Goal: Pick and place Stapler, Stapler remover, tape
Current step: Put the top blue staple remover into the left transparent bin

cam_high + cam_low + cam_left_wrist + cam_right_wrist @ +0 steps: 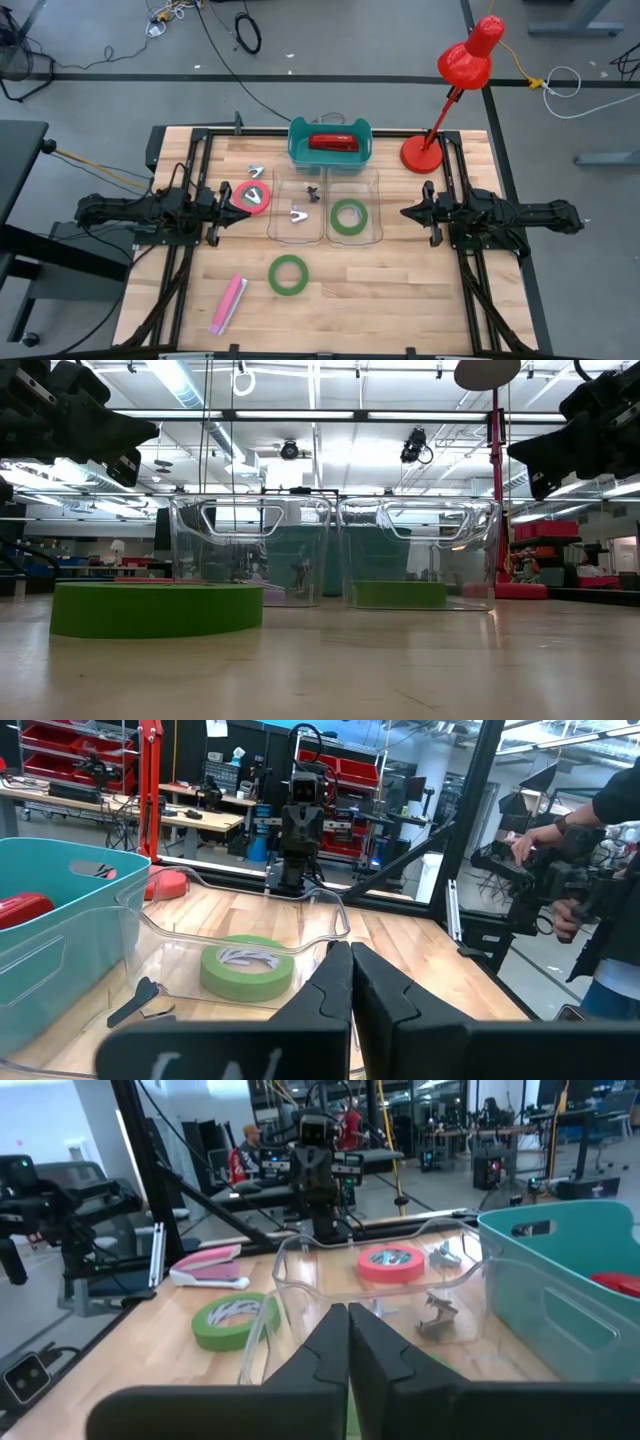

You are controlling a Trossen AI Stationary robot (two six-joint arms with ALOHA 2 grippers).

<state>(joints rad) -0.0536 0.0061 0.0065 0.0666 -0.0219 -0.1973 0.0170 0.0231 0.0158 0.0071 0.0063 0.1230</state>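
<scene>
Green tape comes first: one green tape roll (288, 275) lies flat on the wooden table (400, 290), in front of the two clear bins. A second green roll (347, 217) lies flat inside the right clear bin (375, 205). The red-pink tape roll (251, 196) lies on the table just beside the left clear bin (272, 210), very near the left gripper's tips.

Down at the front left, well apart from the bins, lies a pink stapler (228, 303) (it is long and points slantwise). A red stapler (333, 143) sits inside the teal basket (297, 148) behind the clear bins.

Inside the left clear bin lie a dark staple remover (313, 192) and a silvery one (298, 213). Another small silvery one (255, 171) lies on the table behind the red-pink roll.

The left gripper (232, 212) hangs above the table on the left side, pointing at the bins. Its two dark fingers (335, 990) are pressed together with nothing between them. The right gripper (408, 211) hangs on the right side, just beside the right clear bin, and it points at the bins too. Its fingers (345, 1342) are also pressed together and hold nothing.

A red desk lamp (445, 95) stands at the back right corner of the table. In the left wrist view, a person's hands show at the right, just past the table.
</scene>
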